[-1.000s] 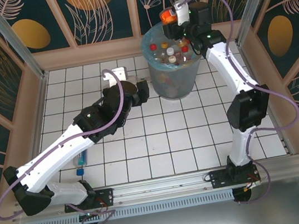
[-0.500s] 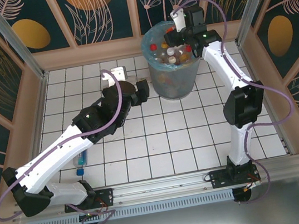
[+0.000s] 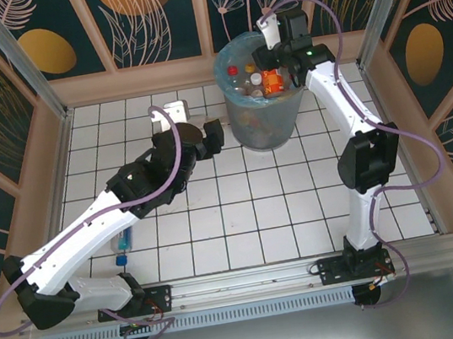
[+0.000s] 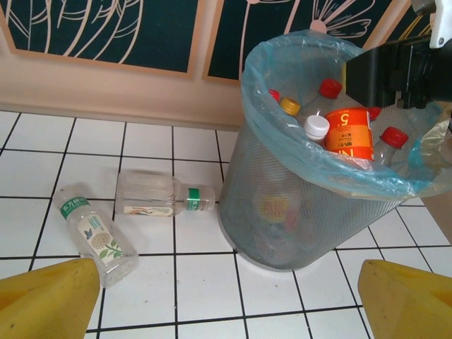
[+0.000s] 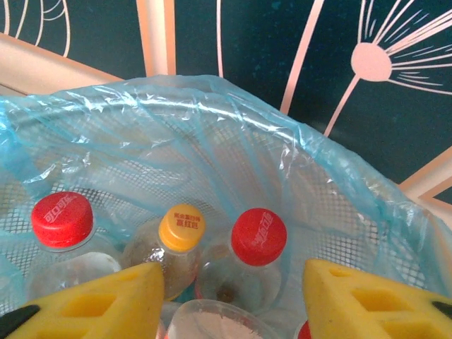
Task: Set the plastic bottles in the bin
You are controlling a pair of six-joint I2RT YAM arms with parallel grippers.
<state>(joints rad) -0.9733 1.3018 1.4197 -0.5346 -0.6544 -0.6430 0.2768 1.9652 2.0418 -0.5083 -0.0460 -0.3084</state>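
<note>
The bin (image 3: 266,117) stands at the back of the tiled floor, lined with a blue bag and holding several plastic bottles, an orange-labelled one (image 3: 272,83) on top. My right gripper (image 3: 273,53) hangs over its far rim, open, with red (image 5: 258,236) and yellow (image 5: 182,227) caps below its fingers (image 5: 92,304). Left of the bin (image 4: 318,162) two clear bottles lie on the tiles, one near the bin (image 4: 159,195) and one further left (image 4: 95,236). My left gripper (image 3: 203,139) is open and empty, short of them, its fingertips (image 4: 42,300) at the frame's lower corners.
Another bottle with a blue cap (image 3: 123,244) lies on the tiles beside the left arm's lower link. Wooden wall panels (image 3: 136,76) close in right behind the bin. Open tiles (image 3: 258,207) lie in the middle between the two arms.
The right gripper held the orange-labelled bottle above the bin, then let it go; the bottle now rests among those in the bin. The left gripper has shifted slightly.
</note>
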